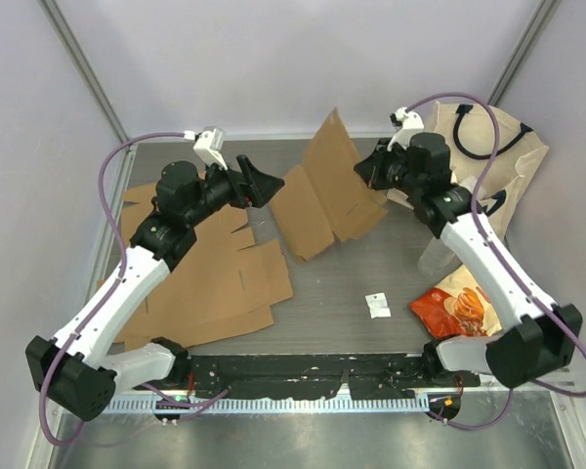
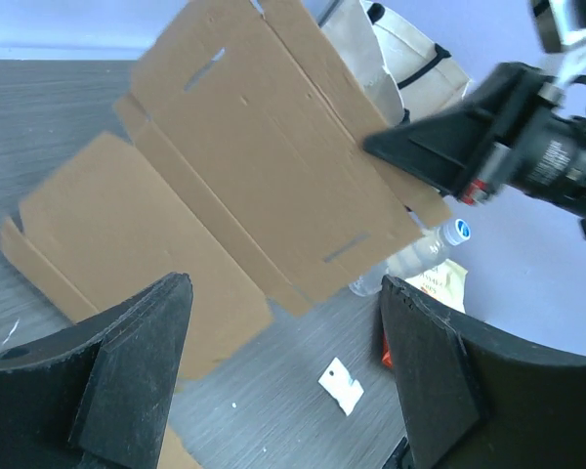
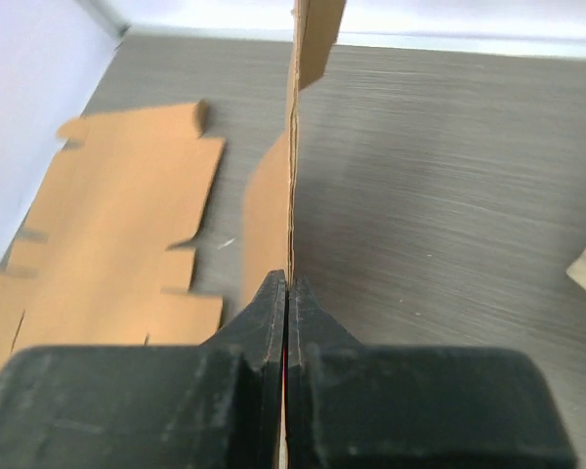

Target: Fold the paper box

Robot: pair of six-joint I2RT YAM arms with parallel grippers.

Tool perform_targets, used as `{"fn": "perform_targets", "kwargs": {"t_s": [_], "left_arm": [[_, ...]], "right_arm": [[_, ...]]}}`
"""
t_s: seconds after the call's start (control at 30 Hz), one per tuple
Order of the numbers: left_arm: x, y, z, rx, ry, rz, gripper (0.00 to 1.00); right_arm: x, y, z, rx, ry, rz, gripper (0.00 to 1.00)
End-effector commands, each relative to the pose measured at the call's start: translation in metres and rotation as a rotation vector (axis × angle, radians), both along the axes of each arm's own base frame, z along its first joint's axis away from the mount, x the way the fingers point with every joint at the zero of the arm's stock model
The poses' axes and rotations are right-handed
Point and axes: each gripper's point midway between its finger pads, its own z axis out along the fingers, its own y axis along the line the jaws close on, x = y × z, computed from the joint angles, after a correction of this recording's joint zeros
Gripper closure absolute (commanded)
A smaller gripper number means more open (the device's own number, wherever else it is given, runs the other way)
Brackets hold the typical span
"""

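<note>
The paper box (image 1: 322, 195) is an unfolded brown cardboard sheet in the middle of the table, its far right part tilted up off the surface. My right gripper (image 1: 364, 168) is shut on the raised panel's right edge. The right wrist view shows the thin cardboard edge (image 3: 293, 147) running straight up from the closed gripper (image 3: 286, 283). My left gripper (image 1: 264, 181) stands open just left of the sheet and touches nothing. Between its spread fingers (image 2: 285, 281) the left wrist view looks onto the box (image 2: 264, 166) and bare table.
A stack of flat cardboard blanks (image 1: 205, 274) lies at the left. A beige tote bag (image 1: 508, 147) sits at the back right. A clear plastic bottle (image 1: 435, 256), an orange snack bag (image 1: 459, 308) and a small white tag (image 1: 377, 306) lie near the right arm.
</note>
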Motion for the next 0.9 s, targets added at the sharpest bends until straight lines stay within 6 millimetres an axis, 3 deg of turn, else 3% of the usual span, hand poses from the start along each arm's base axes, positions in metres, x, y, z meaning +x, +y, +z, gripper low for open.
{"fn": "perform_targets", "kwargs": {"t_s": [0.0, 0.03, 0.2, 0.3, 0.37, 0.43, 0.57, 0.63, 0.7, 0.73, 0.87], "left_arm": [[-0.004, -0.001, 0.054, -0.046, -0.147, -0.027, 0.18], [-0.007, 0.0, 0.062, -0.047, -0.169, -0.033, 0.18], [-0.028, 0.015, 0.095, -0.018, -0.28, -0.035, 0.16], [-0.041, 0.026, 0.101, 0.008, -0.329, -0.027, 0.13], [-0.051, 0.036, 0.103, 0.027, -0.361, -0.014, 0.12], [-0.054, 0.044, 0.093, 0.044, -0.348, 0.015, 0.11], [-0.051, 0.057, 0.078, 0.049, -0.32, 0.068, 0.06], [-0.04, 0.057, 0.063, 0.048, -0.252, 0.052, 0.04], [-0.022, 0.053, 0.047, 0.006, -0.163, 0.026, 0.04], [-0.016, 0.055, 0.042, -0.021, -0.138, -0.017, 0.04], [0.013, 0.052, 0.024, -0.154, -0.081, -0.058, 0.07]], "right_arm": [[-0.089, 0.035, 0.065, -0.141, -0.192, 0.449, 0.99], [-0.114, 0.043, 0.08, -0.143, -0.238, 0.516, 0.99], [-0.18, 0.047, 0.13, -0.059, -0.316, 0.681, 0.99], [-0.196, 0.045, 0.129, -0.033, -0.254, 0.711, 0.99], [-0.191, 0.041, 0.12, -0.043, -0.215, 0.669, 0.99], [-0.186, 0.04, 0.105, -0.064, -0.17, 0.657, 0.99], [-0.193, 0.055, 0.078, -0.037, -0.085, 0.816, 0.99], [-0.181, 0.059, 0.06, 0.012, -0.001, 0.854, 0.99], [-0.184, 0.064, 0.052, 0.082, 0.052, 0.955, 0.99], [-0.167, 0.057, 0.042, 0.107, 0.084, 0.93, 0.99], [-0.136, 0.045, 0.023, 0.194, 0.142, 0.955, 0.99]]}}
